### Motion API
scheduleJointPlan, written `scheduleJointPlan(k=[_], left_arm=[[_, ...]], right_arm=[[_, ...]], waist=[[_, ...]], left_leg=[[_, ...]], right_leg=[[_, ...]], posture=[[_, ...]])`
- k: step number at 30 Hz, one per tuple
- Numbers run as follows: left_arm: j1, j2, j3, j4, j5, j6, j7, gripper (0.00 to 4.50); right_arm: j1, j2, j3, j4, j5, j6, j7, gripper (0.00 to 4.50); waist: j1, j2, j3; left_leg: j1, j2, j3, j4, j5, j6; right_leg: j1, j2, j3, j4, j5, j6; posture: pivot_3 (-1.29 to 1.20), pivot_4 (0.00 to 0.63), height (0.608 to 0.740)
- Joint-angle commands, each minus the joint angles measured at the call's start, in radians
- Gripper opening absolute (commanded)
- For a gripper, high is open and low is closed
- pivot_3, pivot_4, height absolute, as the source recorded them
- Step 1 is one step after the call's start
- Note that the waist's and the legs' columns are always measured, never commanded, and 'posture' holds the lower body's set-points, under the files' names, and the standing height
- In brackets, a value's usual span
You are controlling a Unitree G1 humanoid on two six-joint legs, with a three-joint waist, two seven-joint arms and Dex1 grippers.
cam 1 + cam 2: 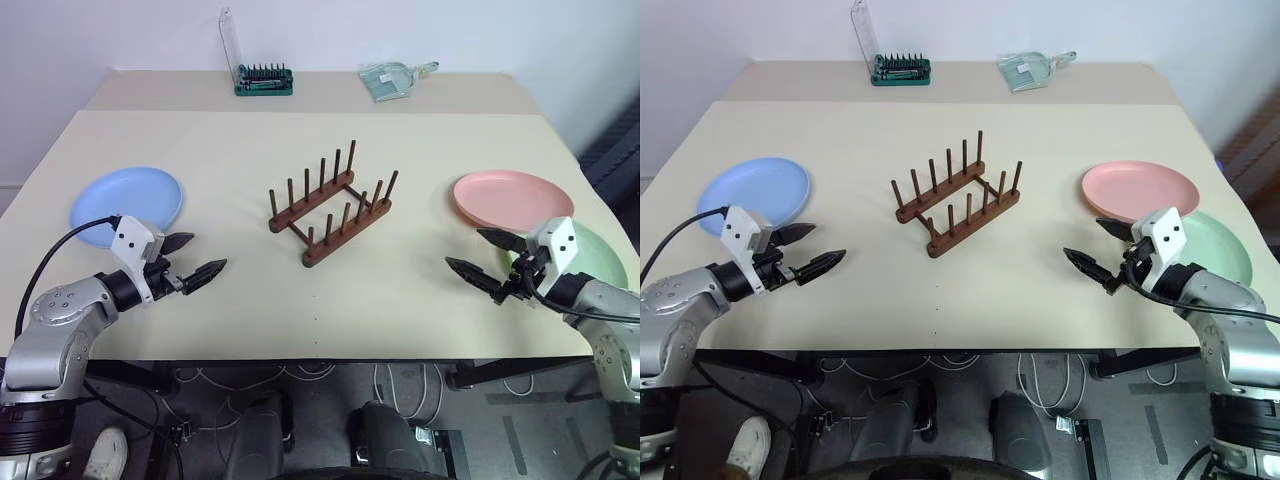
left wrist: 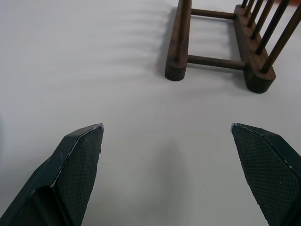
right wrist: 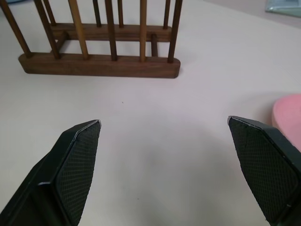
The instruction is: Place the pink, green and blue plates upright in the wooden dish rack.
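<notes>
A: Where are we seeing the wooden dish rack (image 1: 331,205) sitting, and how is it pointing?

B: We are seeing it standing near the middle of the surface (image 1: 300,130), upright on its two base rails. Its long axis is running diagonally, from the near left toward the far right. The pegs are all pointing straight up, and no plate is standing between them.

A: And the plates?

B: We are finding the blue plate (image 1: 127,205) lying flat on the left side of the surface, well apart from the rack. The pink plate (image 1: 512,197) is lying flat on the right side, and the green plate (image 1: 590,258) is lying just beside it toward the near edge, with the pink rim appearing to overlap it.

A: What are the hands doing?

B: The left hand (image 1: 197,258) is hovering over the surface near the blue plate, fingers spread wide and gripping nothing, pointing toward the rack. The right hand (image 1: 483,254) is hovering in front of the pink and green plates, likewise spread wide and gripping nothing, also pointing inward toward the rack.

A: Anything else on the surface?

B: We are noting a green bit holder (image 1: 264,80) and a clear dustpan (image 1: 392,78) resting at the far edge.
</notes>
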Motion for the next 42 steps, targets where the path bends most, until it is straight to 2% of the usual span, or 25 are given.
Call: scheduleJointPlan(k=[1,17,24,31,35,42], left_arm=[[-0.012,0.012,0.016,-0.011,-0.008,0.000,-0.003,4.50],[0.025,0.002,-0.009,-0.060,-0.027,0.012,-0.031,4.50],[-0.020,-0.019,-0.094,-0.055,-0.016,0.020,-0.047,4.50],[-0.061,-0.041,-0.228,-0.066,0.017,0.006,-0.094,4.50],[-0.154,-0.138,-0.373,0.000,0.126,-0.015,-0.033,4.50],[-0.223,-0.283,-0.473,0.143,0.269,-0.087,0.081,4.50]], right_arm=[[0.004,-0.010,-0.025,-0.043,0.020,0.003,-0.012,4.42],[-0.045,-0.016,0.023,-0.087,0.004,0.043,-0.050,4.42],[-0.026,0.006,0.044,-0.149,-0.001,0.068,-0.098,4.42],[-0.029,0.019,0.069,-0.197,0.004,0.089,-0.134,4.42],[-0.011,0.043,0.090,-0.209,0.011,0.074,-0.131,4.42],[0.029,0.063,0.094,-0.233,0.007,0.056,-0.135,4.42]], waist=[[0.001,0.000,0.000],[0.003,0.000,0.000],[0.002,0.000,0.000],[0.002,0.000,0.000],[0.007,0.000,0.000],[0.006,0.000,0.000]], left_leg=[[0.000,0.000,0.000,0.000,0.000,0.000],[0.000,0.000,0.000,0.000,0.000,0.000],[0.000,0.000,0.000,0.000,0.000,0.000],[0.000,0.000,0.000,0.000,0.000,0.000],[0.000,0.000,0.000,0.000,0.000,0.000],[-0.001,-0.001,0.001,0.001,0.000,0.001]], right_leg=[[0.000,0.000,0.000,0.000,0.000,0.000],[0.000,-0.001,0.000,-0.001,0.000,0.000],[0.000,0.000,0.001,-0.001,0.000,0.000],[0.000,0.000,0.001,-0.001,0.000,0.000],[0.001,0.000,0.000,-0.001,0.000,0.000],[0.001,0.000,0.000,-0.002,0.000,0.001]], posture=[[0.00,0.150,0.732],[0.00,0.150,0.732],[0.00,0.150,0.732],[0.00,0.150,0.732],[0.00,0.150,0.732],[0.00,0.150,0.732]])
